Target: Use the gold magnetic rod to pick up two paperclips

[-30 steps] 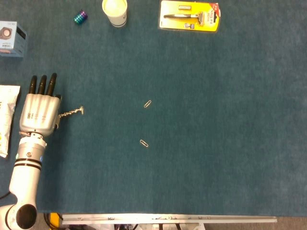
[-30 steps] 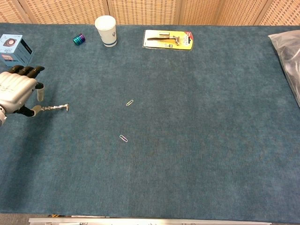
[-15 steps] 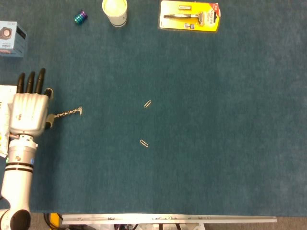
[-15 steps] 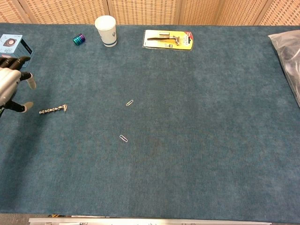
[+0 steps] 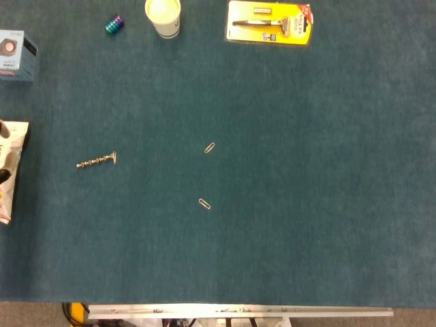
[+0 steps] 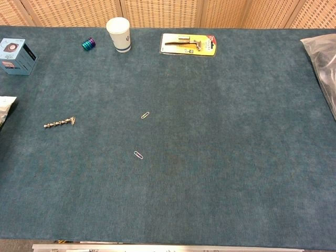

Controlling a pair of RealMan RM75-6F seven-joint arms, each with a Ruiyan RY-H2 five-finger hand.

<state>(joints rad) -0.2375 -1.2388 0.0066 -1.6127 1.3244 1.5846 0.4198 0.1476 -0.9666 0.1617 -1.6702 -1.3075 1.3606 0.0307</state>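
**Lying free on the table: a small gold magnetic rod with no robot hand on it**

The dark teal table (image 5: 306, 204) fills both views. A clear plastic bag (image 6: 321, 63) is seen at its right edge in the chest view, and a white packet (image 5: 16, 201) at its left edge. Along the far side are set a yellow blister card (image 5: 269, 22), a blue box (image 5: 17, 54) and a white paper cup (image 5: 163, 15).

The rod (image 5: 96, 161) lies flat on the left part of the table, well apart from everything else. Its wider end is turned toward the middle of the table and its tip toward the packet.

Smaller again are a purple-green spool (image 5: 114, 24) beside the cup and two paper clips (image 5: 210, 147) (image 5: 204, 204) near the centre.

Two dark shapes over the packet, at the head view's left border, may be fingertips of the left robot hand (image 5: 5, 163). Whether its fingers are spread or curled cannot be told. The right robot hand is not seen in either view.

The rod is judged light, rigid and hard, and its rough surface should resist slipping. Because it sits low on the soft cloth, a fingertip pinch across the middle of the rod is advised. The narrow tip is best avoided, since the rod could be rolled or flicked away.
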